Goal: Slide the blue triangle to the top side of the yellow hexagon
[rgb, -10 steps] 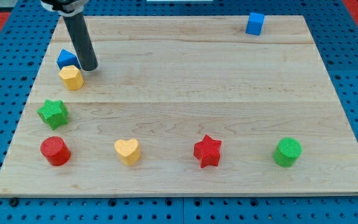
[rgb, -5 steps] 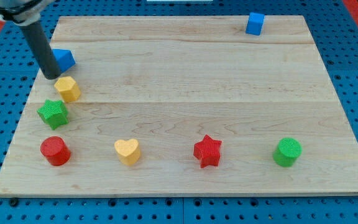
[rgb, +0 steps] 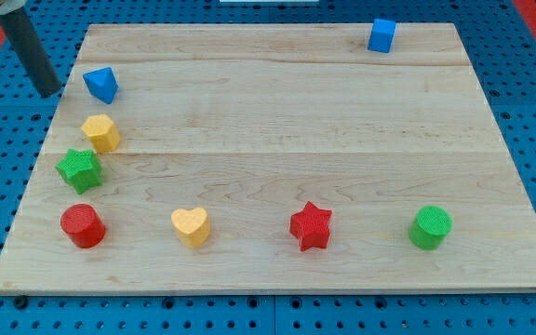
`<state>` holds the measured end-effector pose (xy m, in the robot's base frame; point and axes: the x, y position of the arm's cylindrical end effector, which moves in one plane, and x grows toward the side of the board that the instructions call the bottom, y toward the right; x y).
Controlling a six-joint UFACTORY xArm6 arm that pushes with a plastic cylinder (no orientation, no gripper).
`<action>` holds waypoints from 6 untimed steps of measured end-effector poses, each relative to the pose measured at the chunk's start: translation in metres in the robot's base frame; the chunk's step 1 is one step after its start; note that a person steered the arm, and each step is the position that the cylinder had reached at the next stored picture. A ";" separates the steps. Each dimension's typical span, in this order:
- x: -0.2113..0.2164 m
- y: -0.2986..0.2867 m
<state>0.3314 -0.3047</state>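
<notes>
The blue triangle [rgb: 101, 84] lies near the board's upper left edge. The yellow hexagon [rgb: 101, 133] sits just below it, with a small gap between them. My tip [rgb: 50, 94] is off the board's left edge, to the left of the blue triangle and clear of it. The rod rises from the tip toward the view's top left corner.
A green star [rgb: 80, 169] and a red cylinder [rgb: 83, 225] sit below the hexagon at the left. A yellow heart [rgb: 191, 226], a red star [rgb: 311, 226] and a green cylinder [rgb: 431, 227] line the bottom. A blue cube [rgb: 381, 35] is at the top right.
My tip has swept from the right of the blue triangle across to the left, off the board. The blue triangle has turned and sits slightly higher; the yellow hexagon has shifted a little downward.
</notes>
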 end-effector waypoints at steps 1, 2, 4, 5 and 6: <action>-0.007 0.030; -0.007 0.054; 0.031 0.090; 0.070 0.130; 0.096 0.121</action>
